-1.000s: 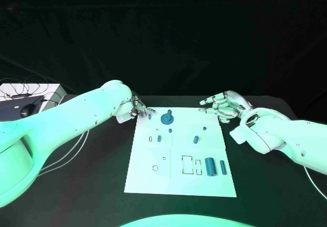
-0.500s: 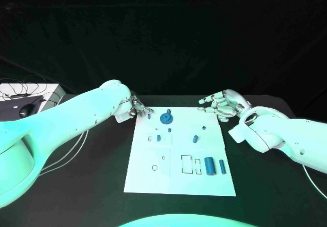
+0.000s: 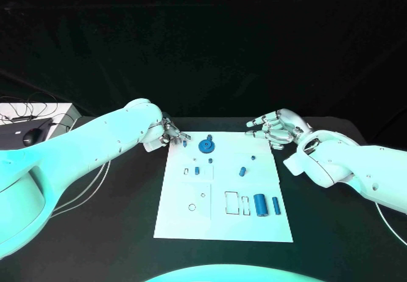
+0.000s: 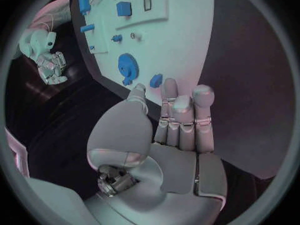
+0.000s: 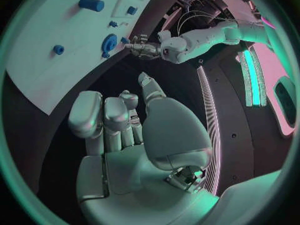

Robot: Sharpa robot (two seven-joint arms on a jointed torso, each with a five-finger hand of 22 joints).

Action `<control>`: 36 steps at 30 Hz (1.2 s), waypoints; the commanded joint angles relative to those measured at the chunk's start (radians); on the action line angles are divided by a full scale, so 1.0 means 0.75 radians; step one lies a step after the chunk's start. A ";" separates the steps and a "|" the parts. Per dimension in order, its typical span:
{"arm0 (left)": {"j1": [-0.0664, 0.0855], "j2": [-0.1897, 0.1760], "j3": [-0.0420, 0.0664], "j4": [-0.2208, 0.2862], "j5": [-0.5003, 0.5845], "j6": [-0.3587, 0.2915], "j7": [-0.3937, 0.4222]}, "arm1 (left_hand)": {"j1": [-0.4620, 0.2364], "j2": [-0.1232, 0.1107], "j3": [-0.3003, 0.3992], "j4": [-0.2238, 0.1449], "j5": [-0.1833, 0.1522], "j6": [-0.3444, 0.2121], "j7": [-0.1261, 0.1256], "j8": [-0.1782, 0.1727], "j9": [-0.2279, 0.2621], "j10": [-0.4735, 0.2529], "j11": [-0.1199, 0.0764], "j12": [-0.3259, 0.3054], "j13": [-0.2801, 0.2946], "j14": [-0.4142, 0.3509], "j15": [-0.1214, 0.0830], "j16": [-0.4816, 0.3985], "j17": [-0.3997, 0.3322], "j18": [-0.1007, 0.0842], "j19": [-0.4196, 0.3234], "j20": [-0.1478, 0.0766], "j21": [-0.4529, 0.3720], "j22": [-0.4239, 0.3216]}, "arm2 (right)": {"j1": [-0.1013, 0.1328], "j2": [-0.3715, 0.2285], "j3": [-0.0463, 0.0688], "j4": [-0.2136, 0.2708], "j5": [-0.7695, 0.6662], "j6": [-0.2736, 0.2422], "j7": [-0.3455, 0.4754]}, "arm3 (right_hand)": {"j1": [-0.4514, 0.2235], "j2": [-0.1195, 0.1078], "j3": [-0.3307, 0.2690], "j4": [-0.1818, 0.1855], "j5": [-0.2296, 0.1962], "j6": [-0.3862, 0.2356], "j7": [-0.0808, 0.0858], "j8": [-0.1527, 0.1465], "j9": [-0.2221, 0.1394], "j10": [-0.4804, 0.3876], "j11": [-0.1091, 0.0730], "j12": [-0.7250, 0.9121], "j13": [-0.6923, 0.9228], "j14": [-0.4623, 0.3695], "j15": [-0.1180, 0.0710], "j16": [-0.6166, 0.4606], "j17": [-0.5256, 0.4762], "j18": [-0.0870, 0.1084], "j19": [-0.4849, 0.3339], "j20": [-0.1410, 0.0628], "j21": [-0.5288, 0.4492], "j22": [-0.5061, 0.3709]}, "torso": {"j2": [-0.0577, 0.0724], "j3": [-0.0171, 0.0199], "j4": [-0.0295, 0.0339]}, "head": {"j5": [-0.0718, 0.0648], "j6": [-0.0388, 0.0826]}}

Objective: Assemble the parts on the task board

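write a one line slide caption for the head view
Both robot hands, left and right, sit empty at the far corners of the white task board, blue parts unassembled.

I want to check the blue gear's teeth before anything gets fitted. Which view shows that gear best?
The left wrist view: the blue gear lies close beyond the left hand, unobstructed, with its toothed rim readable. The head view shows it small on the task board. The right wrist view shows it at a slant and distant.

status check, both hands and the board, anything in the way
Left robot hand open at the task board's far left corner, holding nothing. Right robot hand open off its far right corner. Blue gear untouched. Nothing blocking.
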 commanded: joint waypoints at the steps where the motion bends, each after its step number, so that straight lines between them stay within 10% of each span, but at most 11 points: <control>1: 0.001 0.006 -0.001 -0.005 0.019 0.031 0.027 | 0.006 0.010 0.012 -0.008 0.006 0.003 0.005 -0.010 -0.002 -0.007 0.000 0.006 -0.001 -0.011 -0.001 0.005 -0.001 -0.006 0.004 0.002 -0.006 0.002 | 0.002 0.001 0.001 0.003 -0.004 -0.008 0.014 | -0.010 0.000 -0.003 -0.007 0.004 -0.004 0.010 0.002 0.001 -0.008 -0.002 -0.003 -0.001 0.001 -0.005 -0.005 -0.001 0.025 -0.006 0.002 -0.009 0.173 | 0.000 0.0002 0.0004 | -0.002 -0.002; 29: 0.000 0.008 -0.012 -0.012 0.040 0.065 0.039 | 0.040 0.009 0.108 -0.061 0.006 0.014 0.001 -0.027 -0.007 -0.011 -0.002 0.007 -0.003 -0.017 -0.002 0.011 -0.001 -0.008 0.002 0.001 -0.011 0.012 | 0.004 0.005 0.002 0.000 -0.005 -0.004 0.008 | -0.010 0.001 0.000 -0.008 0.004 -0.002 0.009 0.003 0.001 -0.005 -0.003 0.001 0.000 0.003 -0.005 -0.003 0.002 0.024 -0.004 0.002 -0.005 0.174 | -0.001 -0.0005 0.0020 | -0.005 -0.014; 36: 0.000 0.007 -0.012 -0.013 0.064 0.059 0.044 | 0.088 0.051 0.173 -0.089 0.004 0.014 -0.003 -0.040 -0.015 -0.014 -0.006 0.003 -0.005 -0.019 -0.005 0.011 0.000 -0.009 0.001 0.000 -0.009 0.016 | 0.004 0.006 0.002 -0.001 -0.005 -0.002 0.007 | -0.010 0.001 0.000 -0.008 0.004 -0.002 0.009 0.003 0.001 -0.005 -0.003 0.001 0.000 0.003 -0.005 -0.003 0.002 0.024 -0.004 0.002 -0.005 0.174 | -0.001 -0.0002 0.0020 | -0.005 -0.017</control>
